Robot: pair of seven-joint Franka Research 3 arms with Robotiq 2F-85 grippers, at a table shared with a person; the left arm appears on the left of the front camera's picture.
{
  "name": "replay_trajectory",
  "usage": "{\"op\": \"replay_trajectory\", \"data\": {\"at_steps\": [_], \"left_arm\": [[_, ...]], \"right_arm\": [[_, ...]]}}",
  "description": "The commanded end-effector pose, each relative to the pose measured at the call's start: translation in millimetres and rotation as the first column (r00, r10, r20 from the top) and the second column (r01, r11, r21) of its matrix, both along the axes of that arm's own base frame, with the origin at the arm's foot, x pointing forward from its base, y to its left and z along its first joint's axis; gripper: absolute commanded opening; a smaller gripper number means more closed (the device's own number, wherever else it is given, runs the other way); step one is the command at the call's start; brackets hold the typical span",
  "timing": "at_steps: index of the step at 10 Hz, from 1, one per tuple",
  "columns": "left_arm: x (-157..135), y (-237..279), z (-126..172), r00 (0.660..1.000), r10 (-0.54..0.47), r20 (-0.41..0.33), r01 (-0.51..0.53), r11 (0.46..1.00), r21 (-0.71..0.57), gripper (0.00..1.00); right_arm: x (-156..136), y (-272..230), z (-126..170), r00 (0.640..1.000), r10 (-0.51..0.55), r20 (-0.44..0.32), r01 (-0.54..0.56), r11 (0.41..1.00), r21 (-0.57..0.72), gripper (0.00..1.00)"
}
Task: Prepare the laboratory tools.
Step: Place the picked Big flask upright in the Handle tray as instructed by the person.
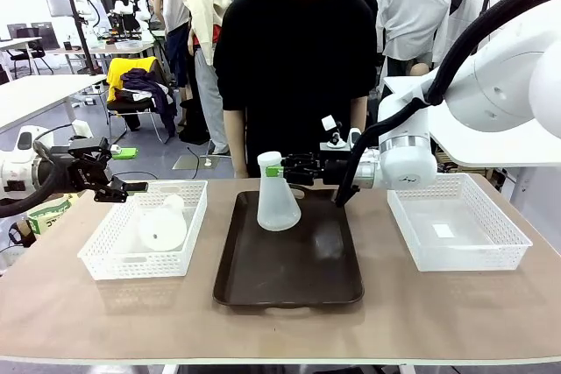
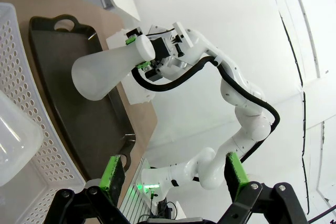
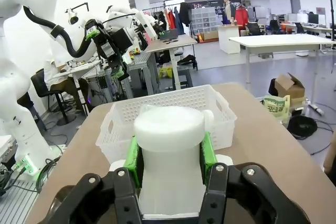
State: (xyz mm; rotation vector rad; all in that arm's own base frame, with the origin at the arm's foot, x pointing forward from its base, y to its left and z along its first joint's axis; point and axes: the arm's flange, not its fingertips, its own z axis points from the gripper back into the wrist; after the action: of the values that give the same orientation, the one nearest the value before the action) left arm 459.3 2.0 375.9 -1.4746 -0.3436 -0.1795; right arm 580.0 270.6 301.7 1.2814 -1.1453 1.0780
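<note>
Grips upright flask (image 1: 279, 208) by neck with right pincer (image 1: 279, 169) over tray (image 1: 289, 278); holds left pincer (image 1: 133, 188) wide near basket (image 1: 140, 271) with second flask (image 1: 162, 229) lying inside.

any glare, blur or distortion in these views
front view: even light, sharp, dull sheen on the tray; left wrist view: rolled sideways, the near flask blurred at the edge; right wrist view: held flask looms large and soft up close
</note>
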Motion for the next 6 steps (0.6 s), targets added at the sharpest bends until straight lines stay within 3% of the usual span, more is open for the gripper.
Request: {"op": "replay_trajectory", "data": {"at_steps": [1,6], "left_arm": [[-0.2,0.9,1.2,1.000,0.006,0.003,-0.006,1.000,0.002,1.00],[-0.2,0.9,1.2,1.000,0.006,0.003,-0.006,1.000,0.002,1.00]], "right_arm": [[6.6,4.6,-4.3,1.000,0.004,0.007,-0.004,1.000,0.004,0.00],[6.6,6.3,-8.2,1.000,0.021,-0.020,-0.022,0.999,-0.028,0.02]]}}
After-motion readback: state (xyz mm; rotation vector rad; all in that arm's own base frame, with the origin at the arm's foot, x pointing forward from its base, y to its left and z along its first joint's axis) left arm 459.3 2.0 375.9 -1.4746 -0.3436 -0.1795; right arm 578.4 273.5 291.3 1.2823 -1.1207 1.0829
